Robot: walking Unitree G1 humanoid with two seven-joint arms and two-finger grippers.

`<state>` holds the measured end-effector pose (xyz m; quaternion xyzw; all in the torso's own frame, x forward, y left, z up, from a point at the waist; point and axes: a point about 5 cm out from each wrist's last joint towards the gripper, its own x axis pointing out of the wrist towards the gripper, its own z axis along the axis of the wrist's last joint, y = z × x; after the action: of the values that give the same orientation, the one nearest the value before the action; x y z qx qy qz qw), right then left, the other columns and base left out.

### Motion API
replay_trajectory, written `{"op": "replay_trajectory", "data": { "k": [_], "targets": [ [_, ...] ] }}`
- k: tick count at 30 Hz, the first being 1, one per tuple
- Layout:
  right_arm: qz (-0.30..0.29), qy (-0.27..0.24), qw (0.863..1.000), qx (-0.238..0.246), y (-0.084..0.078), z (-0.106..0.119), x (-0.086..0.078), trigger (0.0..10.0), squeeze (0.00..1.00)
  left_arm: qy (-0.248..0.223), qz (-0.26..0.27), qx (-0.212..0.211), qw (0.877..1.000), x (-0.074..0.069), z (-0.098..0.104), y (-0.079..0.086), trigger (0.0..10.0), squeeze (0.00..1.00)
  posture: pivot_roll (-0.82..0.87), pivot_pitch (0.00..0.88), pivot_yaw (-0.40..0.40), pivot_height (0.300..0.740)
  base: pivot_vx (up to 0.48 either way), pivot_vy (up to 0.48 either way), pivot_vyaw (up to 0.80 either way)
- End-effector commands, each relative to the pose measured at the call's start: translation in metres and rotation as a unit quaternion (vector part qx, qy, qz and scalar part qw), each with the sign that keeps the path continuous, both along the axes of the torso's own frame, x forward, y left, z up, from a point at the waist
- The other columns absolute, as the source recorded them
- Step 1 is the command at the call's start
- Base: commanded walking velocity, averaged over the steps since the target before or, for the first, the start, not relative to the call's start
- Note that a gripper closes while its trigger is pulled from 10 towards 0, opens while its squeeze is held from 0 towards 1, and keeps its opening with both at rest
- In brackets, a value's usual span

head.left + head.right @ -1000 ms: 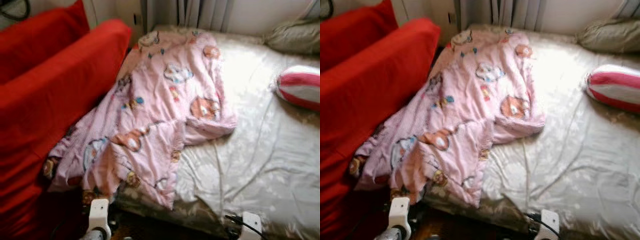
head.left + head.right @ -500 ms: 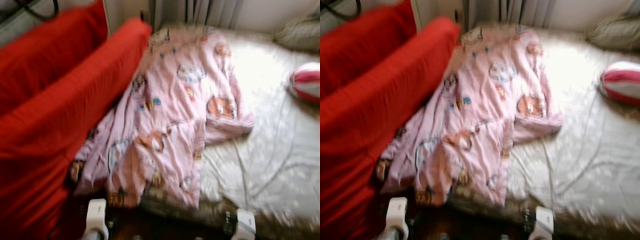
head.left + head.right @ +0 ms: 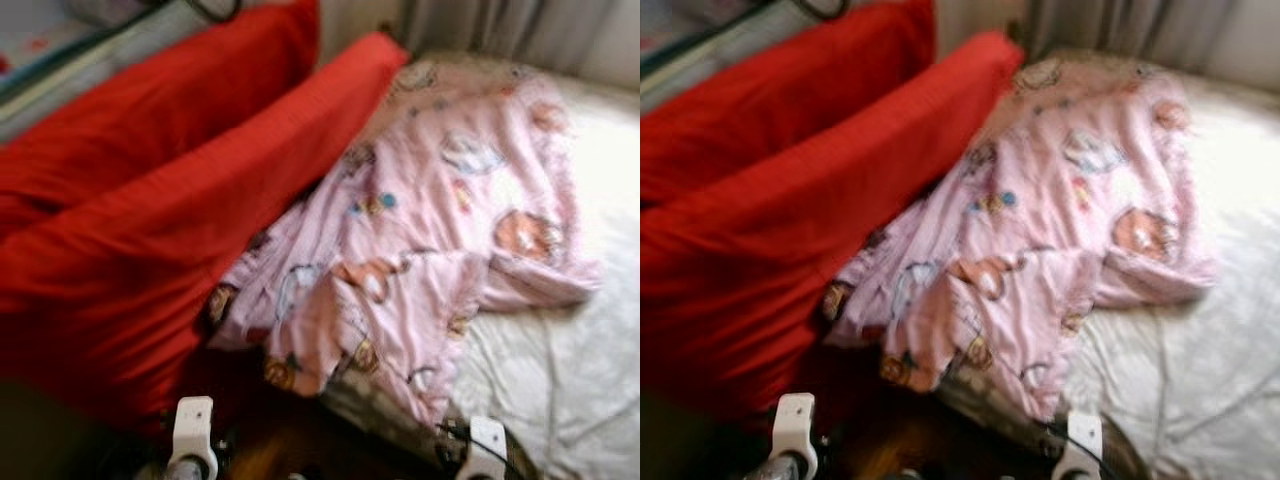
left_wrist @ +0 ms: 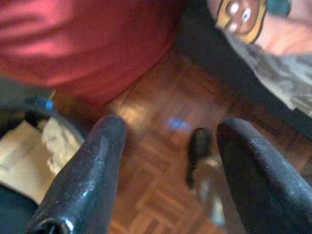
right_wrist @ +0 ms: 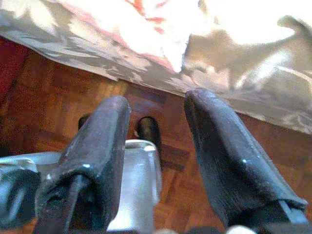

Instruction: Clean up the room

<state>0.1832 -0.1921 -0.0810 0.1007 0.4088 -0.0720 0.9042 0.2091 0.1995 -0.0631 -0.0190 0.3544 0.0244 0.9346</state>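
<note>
Since a second ago your view has swung left; the pink blanket (image 3: 440,230) lies unmoved, crumpled on the bed (image 3: 590,370) against the red sofa (image 3: 170,230). You have the left gripper (image 4: 165,161) and right gripper (image 5: 156,146) hanging low beside the bed, fingers apart, holding nothing.

- You have no readable text, labels, brands, numbers or signs here.
- The pink blanket (image 3: 440,230) on the bed carries cartoon animal prints only, too blurred for you to make out any lettering.

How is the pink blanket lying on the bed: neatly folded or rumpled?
Rumpled. The pink blanket lies creased and bunched, its lower end hanging over the bed's edge beside the red couch.
</note>
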Motion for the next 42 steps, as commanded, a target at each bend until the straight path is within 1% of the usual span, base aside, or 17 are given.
{"op": "replay_trajectory", "data": {
  "k": [1,5,9,13,17,19,21,22,24,26,27,30,31,34,37,38,42],
  "targets": [
    [-0.006,0.018,1.0,0.003,0.0,-0.005,-0.011,10.0,0.0,0.013,-0.003,-0.002,1.0,-0.006,-0.004,-0.001,10.0,0.0,0.01,0.189,-0.004,0.74,0.0,0.0,0.8],
    [-0.007,0.015,1.0,0.003,0.0,-0.005,-0.01,10.0,0.0,0.01,-0.007,-0.004,1.0,-0.004,-0.003,-0.003,10.0,0.0,0.0,0.185,-0.003,0.74,0.0,0.0,0.65],
    [-0.022,0.006,1.0,-0.006,-0.005,-0.003,-0.008,10.0,0.0,-0.008,-0.009,-0.008,1.0,0.003,0.001,-0.007,10.0,0.0,0.0,0.178,-0.007,0.74,0.0,0.0,0.11],
    [-0.037,-0.051,0.998,-0.008,-0.016,0.009,0.008,10.0,0.0,-0.04,-0.017,-0.014,0.999,0.013,0.008,-0.011,10.0,0.0,0.01,0.172,-0.01,0.74,0.0,0.0,0.0],
    [-0.023,-0.108,0.994,-0.019,-0.021,0.022,0.024,10.0,0.0,-0.061,-0.015,-0.017,0.998,0.017,0.012,-0.012,10.0,0.0,0.01,0.164,-0.014,0.74,0.0,0.0,0.0],
    [-0.016,-0.15,0.988,-0.037,-0.025,0.034,0.037,10.0,0.0,-0.077,-0.016,-0.019,0.997,0.019,0.015,-0.012,10.0,0.0,0.0,0.157,-0.015,0.74,0.0,0.0,0.0],
    [-0.016,-0.184,0.982,-0.036,-0.028,0.044,0.047,10.0,0.0,-0.096,-0.014,-0.021,0.995,0.021,0.019,-0.011,10.0,0.0,0.0,0.153,-0.016,0.74,0.0,0.0,0.0],
    [-0.015,-0.195,0.98,-0.035,-0.028,0.047,0.05,10.0,0.0,-0.102,-0.012,-0.021,0.994,0.022,0.02,-0.011,10.0,0.0,0.0,0.152,-0.017,0.74,0.0,0.0,0.0],
    [0.008,-0.219,0.975,-0.037,-0.026,0.054,0.058,10.0,0.0,-0.129,-0.013,-0.021,0.991,0.026,0.026,-0.01,10.0,0.0,0.0,0.149,-0.018,0.74,0.0,0.0,0.0],
    [0.02,-0.232,0.972,-0.037,-0.024,0.058,0.061,10.0,0.0,-0.147,-0.018,-0.017,0.989,0.029,0.03,-0.01,10.0,0.0,0.0,0.147,-0.019,0.74,0.0,0.0,0.0],
    [0.038,-0.254,0.966,-0.043,-0.02,0.063,0.065,10.0,0.0,-0.179,-0.026,-0.011,0.983,0.033,0.037,-0.01,10.0,0.0,0.0,0.144,-0.02,0.74,0.0,0.0,0.0],
    [0.037,-0.299,0.953,-0.038,-0.014,0.074,0.069,10.0,0.0,-0.249,-0.034,0.001,0.968,0.043,0.057,-0.009,10.0,0.0,0.0,0.139,-0.016,0.74,0.0,0.0,0.0],
    [0.049,-0.306,0.95,-0.042,-0.012,0.075,0.069,10.0,0.0,-0.258,-0.041,0.006,0.965,0.044,0.06,-0.008,10.0,0.0,0.0,0.139,-0.012,0.74,0.0,0.0,0.0],
    [0.063,-0.317,0.945,-0.056,-0.008,0.076,0.066,10.0,0.0,-0.277,-0.049,0.014,0.959,0.045,0.067,-0.005,10.0,0.0,0.0,0.137,-0.01,0.74,0.0,0.0,0.0],
    [0.035,-0.334,0.941,-0.052,-0.009,0.08,0.064,10.0,0.0,-0.295,-0.048,0.016,0.954,0.045,0.074,0.001,10.0,0.0,0.0,0.137,0.006,0.74,0.0,0.0,0.0],
    [0.029,-0.349,0.935,-0.051,-0.007,0.084,0.065,10.0,0.0,-0.3,-0.054,0.016,0.952,0.044,0.076,0.001,10.0,0.0,-0.01,0.137,0.017,0.74,0.0,0.0,0.0],
    [0.03,-0.369,0.927,-0.058,-0.005,0.092,0.065,10.0,0.0,-0.308,-0.068,0.017,0.949,0.04,0.08,-0.001,10.0,0.0,-0.01,0.139,0.025,0.74,0.0,0.0,0.0]
  ]
}}
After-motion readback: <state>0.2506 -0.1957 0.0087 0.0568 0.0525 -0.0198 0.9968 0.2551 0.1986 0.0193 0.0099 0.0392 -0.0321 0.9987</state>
